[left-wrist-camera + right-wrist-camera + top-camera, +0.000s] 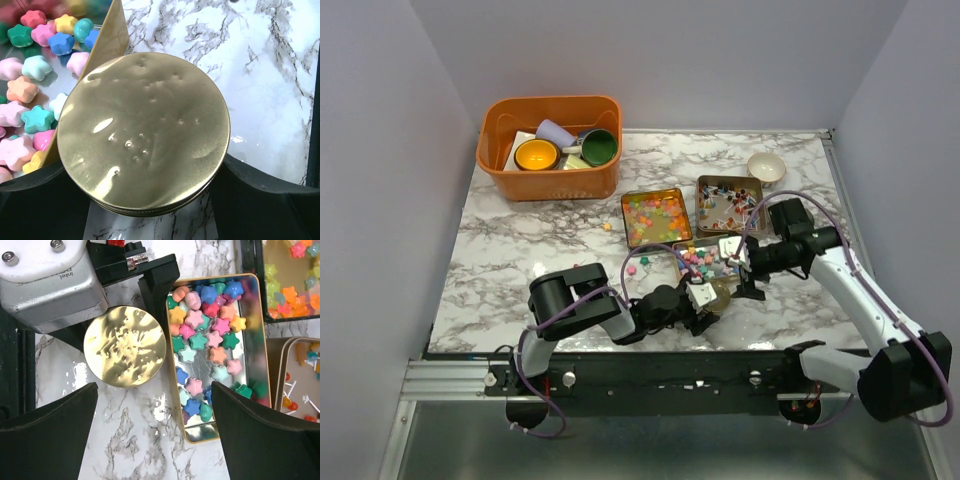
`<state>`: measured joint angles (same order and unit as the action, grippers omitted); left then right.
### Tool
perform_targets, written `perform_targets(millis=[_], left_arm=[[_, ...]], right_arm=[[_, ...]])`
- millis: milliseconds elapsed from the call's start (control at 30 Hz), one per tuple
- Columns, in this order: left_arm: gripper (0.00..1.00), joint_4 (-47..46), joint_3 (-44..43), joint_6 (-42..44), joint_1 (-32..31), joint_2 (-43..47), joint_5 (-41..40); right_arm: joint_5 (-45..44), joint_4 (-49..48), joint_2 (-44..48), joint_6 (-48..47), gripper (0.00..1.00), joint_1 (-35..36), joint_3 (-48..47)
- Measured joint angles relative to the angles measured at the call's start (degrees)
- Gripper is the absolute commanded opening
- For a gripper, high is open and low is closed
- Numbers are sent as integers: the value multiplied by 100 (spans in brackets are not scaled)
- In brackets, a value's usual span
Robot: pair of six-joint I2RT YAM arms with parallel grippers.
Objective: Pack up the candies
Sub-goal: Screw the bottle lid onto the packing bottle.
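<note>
The candies lie in three open tins. Bright star candies (703,262) fill the nearest tin and also show in the right wrist view (205,340) and the left wrist view (30,120). See-through orange, yellow and green candies (655,217) fill the tin behind it. Small lollipops fill the back right tin. A few loose candies (632,268) lie on the marble to the left. My left gripper (705,305) is shut on the gold round lid (144,132), right beside the star tin. My right gripper (155,440) is open and empty above the star tin's near end.
An orange basket (550,178) with cups stands at the back left. A small white bowl (766,167) sits at the back right. The star tin's gold rim (172,385) lies close to the lid. Walls close in the left, back and right sides.
</note>
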<state>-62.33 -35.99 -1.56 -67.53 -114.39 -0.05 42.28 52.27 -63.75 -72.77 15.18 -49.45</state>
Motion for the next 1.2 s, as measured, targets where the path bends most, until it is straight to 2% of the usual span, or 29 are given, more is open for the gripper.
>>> perform_targets(millis=[100, 300, 400, 533, 600, 1200], left_arm=[[0, 0, -2, 0, -7, 0, -7], [0, 0, -2, 0, -9, -2, -13], [0, 0, -7, 0, -9, -2, -17], [0, 7, -17, 0, -9, -7, -37], [0, 9, -17, 0, -9, -7, -39], [0, 13, -52, 0, -11, -33, -46]], right_arm=[[162, 455, -444, -719, 100, -186, -282], [348, 1056, -940, -2865, 100, -415, -315], [367, 1633, -1665, -3501, 100, -411, -728], [367, 1965, -2651, -3836, 100, -343, -1508], [363, 1985, -2811, -3901, 100, -251, -1611], [15, 2253, -3195, -4094, 100, 439, -1360]])
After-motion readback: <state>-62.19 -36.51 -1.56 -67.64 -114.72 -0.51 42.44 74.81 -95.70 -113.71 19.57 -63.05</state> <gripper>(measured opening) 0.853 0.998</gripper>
